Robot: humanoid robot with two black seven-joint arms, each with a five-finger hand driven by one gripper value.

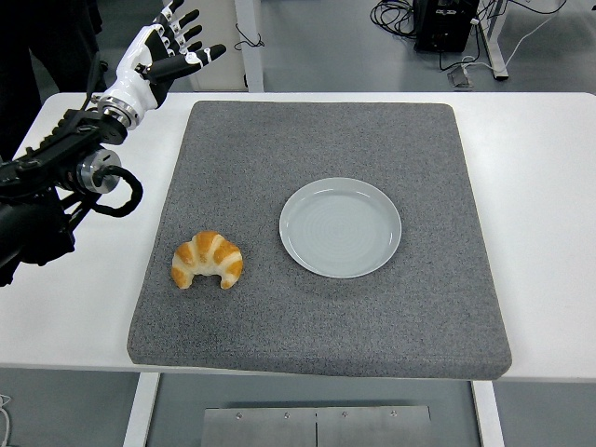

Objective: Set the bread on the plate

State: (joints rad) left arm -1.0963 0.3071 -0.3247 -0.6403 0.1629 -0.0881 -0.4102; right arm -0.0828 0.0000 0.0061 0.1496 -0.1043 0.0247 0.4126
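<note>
A golden croissant (207, 260) lies on the grey mat (317, 140), at its front left. A pale round plate (341, 226) sits on the mat to the croissant's right, apart from it, with nothing on it. My left hand (169, 49) is raised over the table's far left corner, well behind the croissant, its fingers spread and holding nothing. My right arm does not show.
The mat covers most of the white table (540, 186). My black left arm (65, 172) stretches along the table's left edge. Cables and a black box (445, 23) lie on the floor beyond the table.
</note>
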